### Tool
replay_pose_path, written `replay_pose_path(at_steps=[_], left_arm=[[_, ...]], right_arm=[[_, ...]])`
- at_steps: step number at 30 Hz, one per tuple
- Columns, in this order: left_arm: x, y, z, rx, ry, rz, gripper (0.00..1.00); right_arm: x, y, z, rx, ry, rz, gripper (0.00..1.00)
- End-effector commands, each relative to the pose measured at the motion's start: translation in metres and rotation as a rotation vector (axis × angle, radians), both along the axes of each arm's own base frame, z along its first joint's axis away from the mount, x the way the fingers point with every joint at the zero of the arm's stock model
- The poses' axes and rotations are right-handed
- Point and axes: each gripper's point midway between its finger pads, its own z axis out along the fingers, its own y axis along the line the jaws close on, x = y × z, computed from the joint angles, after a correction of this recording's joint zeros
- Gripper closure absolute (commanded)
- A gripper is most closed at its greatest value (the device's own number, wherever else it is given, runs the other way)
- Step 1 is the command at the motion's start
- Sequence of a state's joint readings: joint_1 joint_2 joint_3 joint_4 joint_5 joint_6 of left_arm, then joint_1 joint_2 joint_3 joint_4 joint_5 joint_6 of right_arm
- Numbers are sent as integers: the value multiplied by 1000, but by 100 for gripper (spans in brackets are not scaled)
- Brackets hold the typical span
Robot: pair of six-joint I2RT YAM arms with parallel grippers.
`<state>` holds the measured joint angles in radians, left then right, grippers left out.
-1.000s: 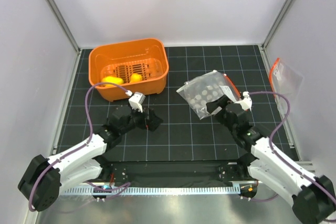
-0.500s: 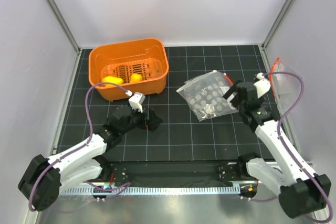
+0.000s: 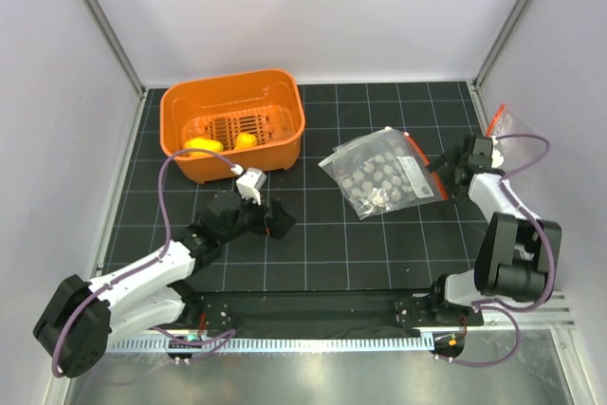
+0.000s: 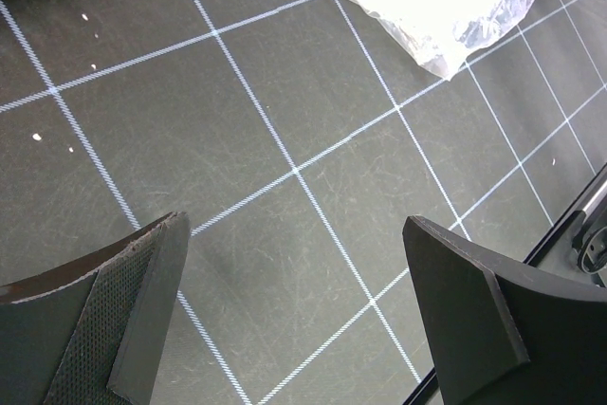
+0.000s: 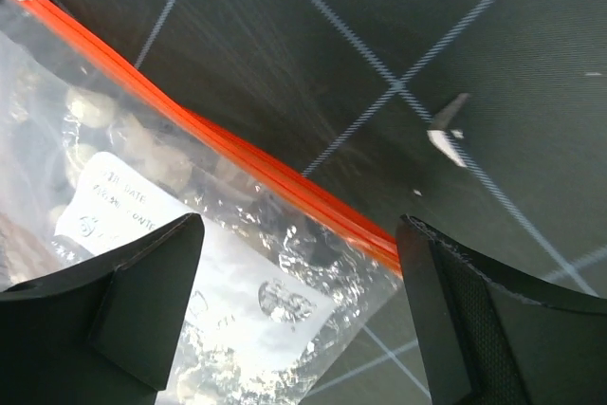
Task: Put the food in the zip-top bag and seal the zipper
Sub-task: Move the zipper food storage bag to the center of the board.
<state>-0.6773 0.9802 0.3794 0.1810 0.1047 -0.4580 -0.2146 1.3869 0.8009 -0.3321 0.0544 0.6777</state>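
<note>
**Container Status: Basket, Dotted Bag, Zip-Top Bag**

1. Orange basket point(image 3: 285, 120). It stands at the far left of the black grid mat point(image 3: 322, 244). It holds the only food point(image 3: 202, 146) in view: two yellow pieces lying on the slotted floor against the near wall, the second point(image 3: 246, 140) just right of the first.

2. Dotted bag point(image 3: 379, 175). It lies flat on the mat right of the basket and close to it. An orange-red closure strip point(image 5: 237, 158) runs along its right edge. The right wrist view shows a white printed label point(image 5: 123, 201) under the film. Small pale pieces can be seen inside.

3. Zip-top bag point(image 3: 515, 126). It leans against the right wall point(image 3: 569, 92), off the mat's right edge, with its zipper point(image 3: 494, 121) at the upper left edge. Its contents cannot be made out.

4. Left gripper point(image 4: 294, 225). The fingers are spread wide and grasp nothing. It hangs over bare mat, near the basket's front right corner. A corner of the dotted bag shows ahead of it.

5. Right gripper point(image 5: 299, 225). The fingers are spread wide and grasp nothing. It is poised over the dotted bag's closure strip, with one finger point(image 5: 142, 301) over the bag film and the other over the mat. Contact with the bag cannot be confirmed.
</note>
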Motion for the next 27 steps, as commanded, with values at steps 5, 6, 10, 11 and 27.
replay_pose_path(at_steps=[5, 6, 10, 11, 27], left_arm=[[9, -8, 24, -16, -69, -5, 0], [9, -8, 22, -9, -66, -5, 0], [9, -10, 21, 12, -67, -7, 0], [7, -12, 19, 18, -64, -15, 0], [6, -13, 20, 45, -84, -13, 0]], right_arm=[[14, 37, 0, 137, -142, 174, 19], [12, 42, 0, 152, -145, 196, 22], [-2, 71, 3, 186, -157, 329, 44], [-7, 79, 3, 197, -156, 360, 47], [-47, 160, 39, 69, -174, 654, 38]])
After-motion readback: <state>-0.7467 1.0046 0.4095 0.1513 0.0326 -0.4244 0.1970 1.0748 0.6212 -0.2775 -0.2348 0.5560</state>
